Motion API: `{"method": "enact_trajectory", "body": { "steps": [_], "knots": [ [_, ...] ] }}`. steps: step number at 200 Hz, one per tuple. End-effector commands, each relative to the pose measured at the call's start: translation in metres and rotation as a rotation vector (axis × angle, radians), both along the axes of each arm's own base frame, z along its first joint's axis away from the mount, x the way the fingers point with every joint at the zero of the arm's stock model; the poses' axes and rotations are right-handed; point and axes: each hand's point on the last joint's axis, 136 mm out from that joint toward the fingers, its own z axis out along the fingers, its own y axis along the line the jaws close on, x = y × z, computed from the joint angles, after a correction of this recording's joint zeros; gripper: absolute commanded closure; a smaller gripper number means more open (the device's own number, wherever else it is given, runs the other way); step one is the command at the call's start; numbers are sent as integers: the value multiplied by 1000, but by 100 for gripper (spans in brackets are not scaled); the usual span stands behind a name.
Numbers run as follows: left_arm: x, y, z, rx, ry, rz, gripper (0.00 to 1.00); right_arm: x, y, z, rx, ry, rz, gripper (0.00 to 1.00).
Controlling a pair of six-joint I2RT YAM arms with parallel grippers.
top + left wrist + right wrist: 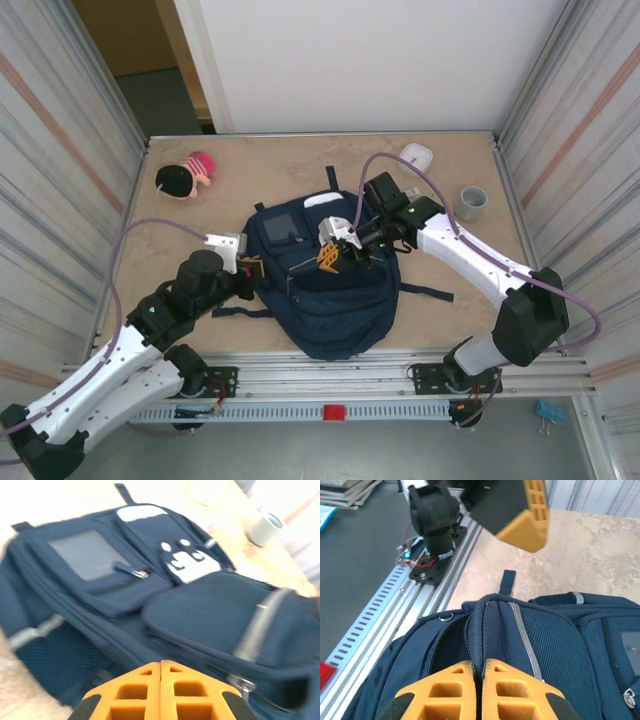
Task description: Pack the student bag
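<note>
Right claw point(478, 666) pinching one student bag point(550, 640), left claw point(160, 664) closed

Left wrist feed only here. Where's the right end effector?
Observer: Right end effector sits over the middle of the student bag, seen from the top camera.
Operator: Open or shut?
Observer: Shut. The right wrist view shows its fingers seemingly pinching a ridge of bag fabric beside an open zipper.
Operator: Anything loose outside my frame?
Observer: A pink and black object lies near the table far left corner.
</note>
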Motion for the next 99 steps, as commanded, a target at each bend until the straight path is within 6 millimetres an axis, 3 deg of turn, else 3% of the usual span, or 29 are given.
{"method": "enact_trajectory", "body": {
  "steps": [1, 18, 42, 76, 99],
  "knots": [
    [15, 22, -21, 78, 30, 110, 100, -20, -1, 38, 109, -9, 108, 100],
    [23, 23, -23, 56, 50, 117, 96, -12, 2, 35, 87, -25, 70, 100],
    [21, -6, -5, -33, -9, -39, 79, -1, 7, 29, 74, -35, 41, 100],
    [-2, -41, 11, -195, -30, -255, 61, 12, 13, 32, 83, -47, 31, 100],
    [-23, -58, 9, -272, 20, -389, 51, 17, 16, 34, 86, -52, 30, 100]
  ]
}}
